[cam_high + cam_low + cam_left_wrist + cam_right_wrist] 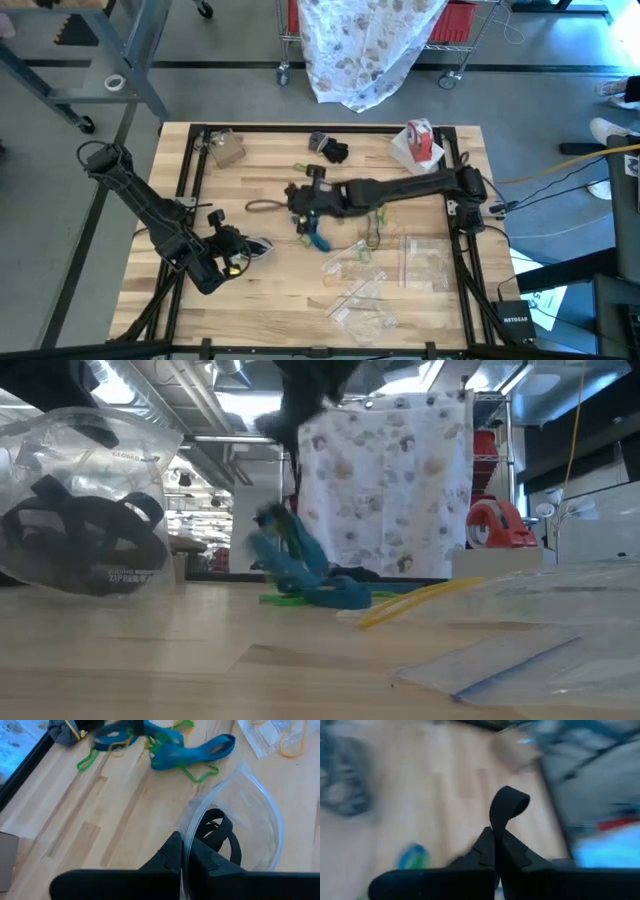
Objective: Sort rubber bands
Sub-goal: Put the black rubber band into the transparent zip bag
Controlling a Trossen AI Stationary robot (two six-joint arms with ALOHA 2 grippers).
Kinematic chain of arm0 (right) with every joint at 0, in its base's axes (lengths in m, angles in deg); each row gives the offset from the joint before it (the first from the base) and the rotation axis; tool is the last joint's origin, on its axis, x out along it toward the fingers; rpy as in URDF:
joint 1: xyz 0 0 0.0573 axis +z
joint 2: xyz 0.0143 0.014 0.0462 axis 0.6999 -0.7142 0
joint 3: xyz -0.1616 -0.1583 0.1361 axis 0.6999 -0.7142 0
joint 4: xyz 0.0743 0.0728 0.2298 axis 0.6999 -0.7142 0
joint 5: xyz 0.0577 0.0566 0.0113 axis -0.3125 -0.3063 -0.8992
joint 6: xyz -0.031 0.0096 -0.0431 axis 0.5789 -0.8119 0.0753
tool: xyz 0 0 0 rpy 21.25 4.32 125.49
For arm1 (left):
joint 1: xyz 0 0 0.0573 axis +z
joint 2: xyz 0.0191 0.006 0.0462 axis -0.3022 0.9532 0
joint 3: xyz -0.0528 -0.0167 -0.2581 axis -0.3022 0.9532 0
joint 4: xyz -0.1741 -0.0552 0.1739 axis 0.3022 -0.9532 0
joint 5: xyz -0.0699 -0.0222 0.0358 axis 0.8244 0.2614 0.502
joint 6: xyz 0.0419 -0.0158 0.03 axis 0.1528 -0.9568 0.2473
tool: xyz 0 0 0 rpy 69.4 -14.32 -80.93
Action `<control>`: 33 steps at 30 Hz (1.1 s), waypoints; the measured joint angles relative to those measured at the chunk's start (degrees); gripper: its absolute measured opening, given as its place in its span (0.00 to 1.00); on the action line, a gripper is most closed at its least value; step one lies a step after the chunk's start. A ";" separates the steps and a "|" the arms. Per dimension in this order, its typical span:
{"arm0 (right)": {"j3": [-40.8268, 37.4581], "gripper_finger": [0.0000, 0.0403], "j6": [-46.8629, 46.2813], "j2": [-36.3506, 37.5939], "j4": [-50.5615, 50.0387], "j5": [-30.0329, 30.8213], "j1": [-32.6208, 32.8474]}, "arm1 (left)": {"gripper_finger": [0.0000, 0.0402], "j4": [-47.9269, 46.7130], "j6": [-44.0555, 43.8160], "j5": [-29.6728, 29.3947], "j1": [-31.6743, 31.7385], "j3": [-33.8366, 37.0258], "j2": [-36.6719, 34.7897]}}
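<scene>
Left of the table's (pixel 200 300) centre, the left gripper (pixel 182 851) pinches one clear bag (pixel 260 820) with black bands (pixel 222 832) inside. At centre lies one tangle of blue and green rubber bands (pixel 165 747). Above it, the right gripper (pixel 496 837) is clamped on one black band (pixel 507 805).

Little can be read. A small black box (pixel 515 322) off the table's (pixel 250 290) near right corner, seen from above, carries white letters that look like "NETGEAR". In the low view, the clear bag (pixel 85 500) at the left has faint print low on its front, partly readable as "ZIPPER". The red-and-white tape roll (pixel 420 140) at the far right of the table shows no legible lettering.
</scene>
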 joint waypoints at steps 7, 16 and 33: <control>0.76 0.00 -2.21 0.07 -1.24 6.48 5.21 | 0.00 0.04 -3.38 0.00 0.00 0.00 0.00; 0.61 0.00 -17.88 -0.24 -13.11 14.43 5.66 | 0.00 4.46 -1.76 0.00 0.00 0.00 0.00; 0.63 0.00 -19.55 -0.98 -12.00 14.64 3.26 | 0.00 6.67 -0.03 0.02 -0.33 0.00 0.00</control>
